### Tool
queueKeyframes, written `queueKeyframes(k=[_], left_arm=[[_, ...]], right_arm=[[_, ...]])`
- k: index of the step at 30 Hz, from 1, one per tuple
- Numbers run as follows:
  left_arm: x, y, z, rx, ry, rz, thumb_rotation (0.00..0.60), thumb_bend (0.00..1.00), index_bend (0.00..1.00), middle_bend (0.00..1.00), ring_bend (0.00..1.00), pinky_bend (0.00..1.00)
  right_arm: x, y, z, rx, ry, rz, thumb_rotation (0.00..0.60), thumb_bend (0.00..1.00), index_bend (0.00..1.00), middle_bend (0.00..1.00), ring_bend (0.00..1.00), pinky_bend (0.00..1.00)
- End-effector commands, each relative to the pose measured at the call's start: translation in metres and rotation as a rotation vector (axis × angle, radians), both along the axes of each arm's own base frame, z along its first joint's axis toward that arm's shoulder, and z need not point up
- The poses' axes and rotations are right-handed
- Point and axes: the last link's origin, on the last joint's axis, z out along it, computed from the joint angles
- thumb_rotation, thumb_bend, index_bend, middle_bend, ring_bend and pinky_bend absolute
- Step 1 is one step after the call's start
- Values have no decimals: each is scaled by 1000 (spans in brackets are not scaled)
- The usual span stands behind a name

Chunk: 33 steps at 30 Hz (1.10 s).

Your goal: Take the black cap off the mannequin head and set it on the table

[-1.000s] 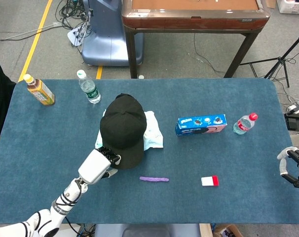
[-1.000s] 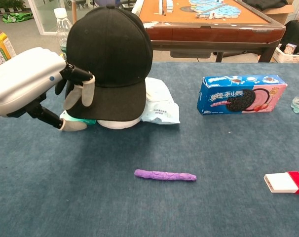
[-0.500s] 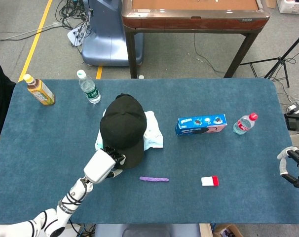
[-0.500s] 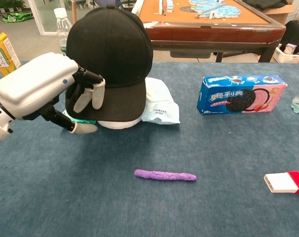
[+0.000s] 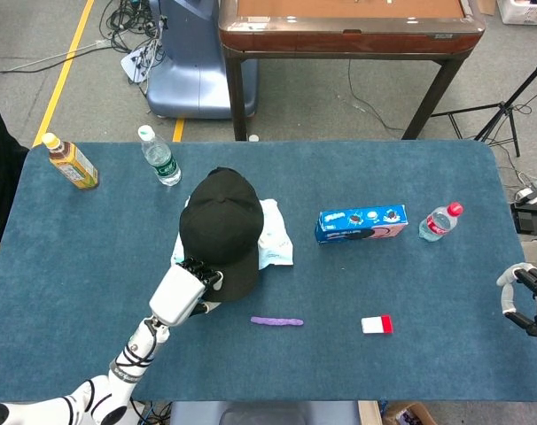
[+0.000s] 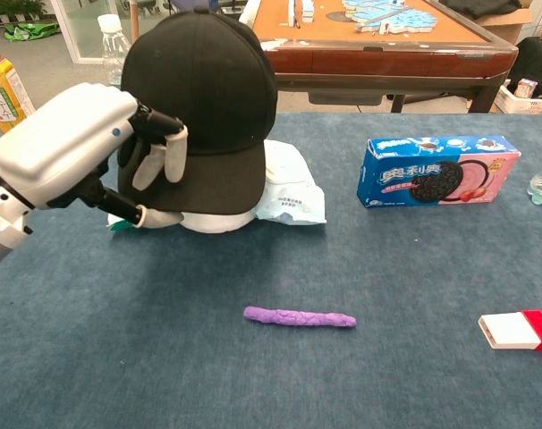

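The black cap (image 5: 222,226) sits on the mannequin head, of which only the white base (image 6: 217,219) shows under the brim. My left hand (image 5: 182,294) is at the cap's front brim. In the chest view this left hand (image 6: 70,143) has its fingers (image 6: 161,154) lying on top of the brim of the cap (image 6: 208,98), and its thumb is tucked just under the brim's edge, so the brim is pinched. My right hand (image 5: 527,303) hovers at the far right table edge, fingers apart and holding nothing.
A white packet (image 6: 291,192) lies behind the head. An Oreo box (image 6: 436,170), a purple stick (image 6: 300,317) and a white-and-red box (image 6: 517,329) lie to the right. A water bottle (image 5: 439,221), a clear bottle (image 5: 160,157) and a tea bottle (image 5: 70,162) stand on the blue tabletop (image 5: 91,248).
My left hand has shifted only slightly at the cap's brim, and the thumb has stayed just beneath the brim. The cap and the right hand have stayed put.
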Motion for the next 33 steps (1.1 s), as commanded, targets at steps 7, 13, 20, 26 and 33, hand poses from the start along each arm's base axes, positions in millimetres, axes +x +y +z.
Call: queueKeyframes(k=[7, 13, 20, 26, 33], left_arm=[[2, 0, 7, 59, -68, -14, 600, 0, 593, 760, 606, 648], [4, 0, 11, 90, -90, -43, 600, 0, 472, 677, 539, 648], [5, 2, 13, 111, -107, -68, 600, 0, 458, 638, 512, 640], [4, 3, 14, 114, -100, -61, 600, 56, 463, 625, 505, 632], [4, 3, 16, 118, -108, -65, 600, 270, 499, 622, 503, 629]], right_arm=[[0, -1, -1, 3, 4, -1, 600, 463, 545, 476, 463, 598], [0, -1, -2, 5, 7, -1, 600, 464, 545, 476, 463, 598], [0, -1, -2, 7, 9, -4, 600, 463, 545, 476, 463, 598], [0, -1, -2, 7, 9, -4, 600, 464, 545, 476, 463, 598], [0, -1, -2, 8, 9, -5, 600, 464, 545, 476, 463, 598]])
